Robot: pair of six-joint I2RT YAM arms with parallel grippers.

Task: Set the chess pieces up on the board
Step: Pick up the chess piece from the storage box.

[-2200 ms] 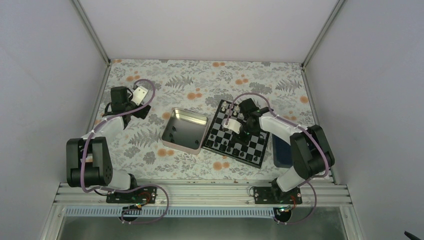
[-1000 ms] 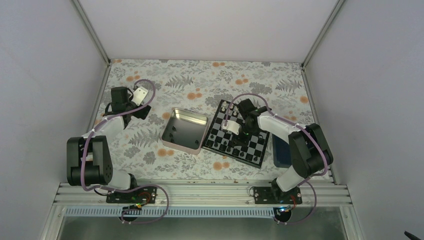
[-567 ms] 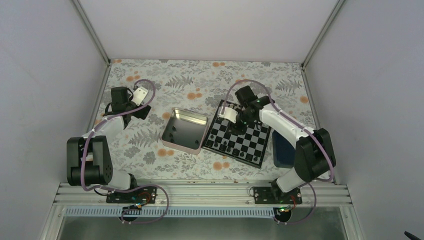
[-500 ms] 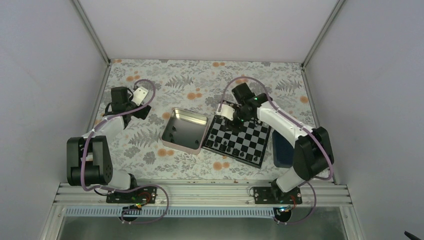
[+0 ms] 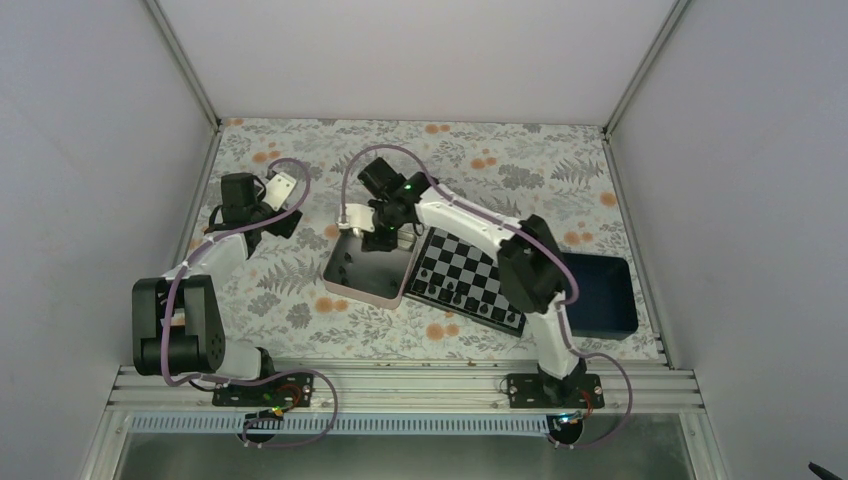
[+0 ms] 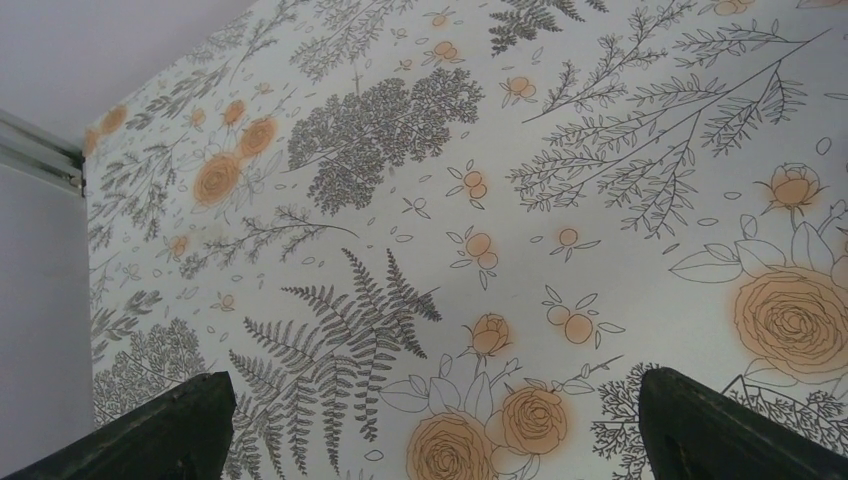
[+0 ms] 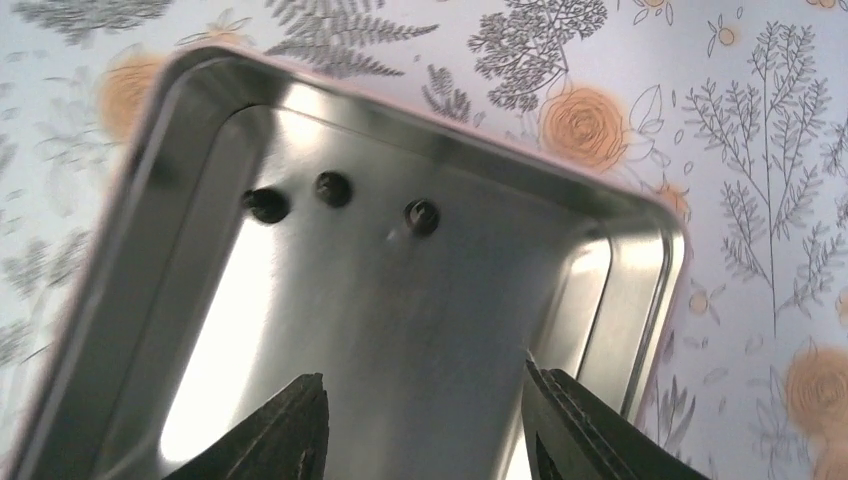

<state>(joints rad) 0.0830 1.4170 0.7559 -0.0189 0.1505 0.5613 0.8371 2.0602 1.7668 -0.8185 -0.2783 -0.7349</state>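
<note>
The checkered board (image 5: 478,272) lies right of centre, with several tiny black chess pieces (image 5: 452,293) along its near-left edge. Four more black pieces (image 7: 333,188) lie inside the silver tin (image 7: 610,300), which is left of the board in the top view (image 5: 345,290). My right gripper (image 5: 380,238) hangs over the tin's far part; in the right wrist view it (image 7: 425,405) is open and empty above the tin floor, short of three of the pieces. My left gripper (image 5: 278,223) is at the far left; in the left wrist view it (image 6: 435,425) is open and empty above the cloth.
A dark blue tray (image 5: 600,295) stands right of the board. The flowered cloth (image 5: 300,290) covers the table. White walls with metal corner posts (image 5: 190,70) close in the left, back and right sides.
My right arm has swung left from above the board to above the tin, which uncovers the blue tray. The left arm has not moved.
</note>
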